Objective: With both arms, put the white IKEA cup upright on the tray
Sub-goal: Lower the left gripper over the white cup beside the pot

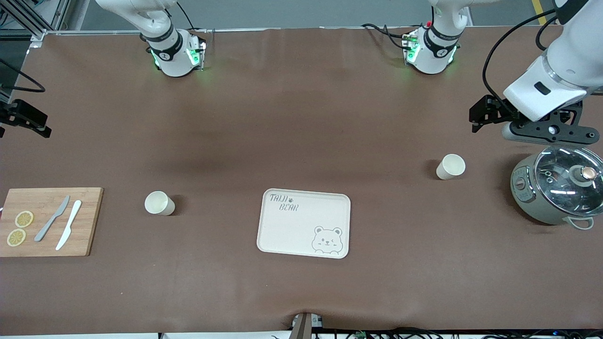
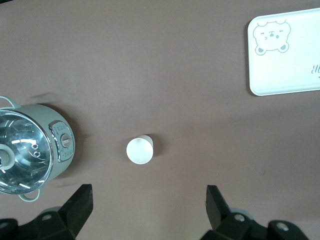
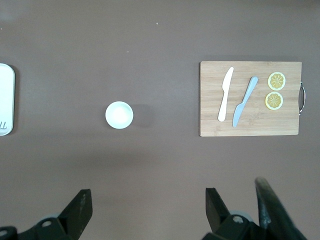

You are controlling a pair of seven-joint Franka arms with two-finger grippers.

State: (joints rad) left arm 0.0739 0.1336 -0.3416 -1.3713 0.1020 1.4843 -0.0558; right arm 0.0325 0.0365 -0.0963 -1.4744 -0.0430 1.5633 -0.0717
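Both grippers were wide open and held nothing. One white cup (image 1: pixel 451 166) stood upright on the table, well away from the tray (image 1: pixel 304 223), toward the left arm's end and farther from the front camera than the tray. Another white cup (image 1: pixel 159 203) stood upright toward the right arm's end, also off the tray. Left gripper (image 2: pixel 149 205) hung up high above the table beside the pot with a glass lid (image 1: pixel 558 190). Right gripper (image 3: pixel 148 210) hung over the table edge, up from the wooden board (image 1: pixel 47 221) with two knives and lemon slices.
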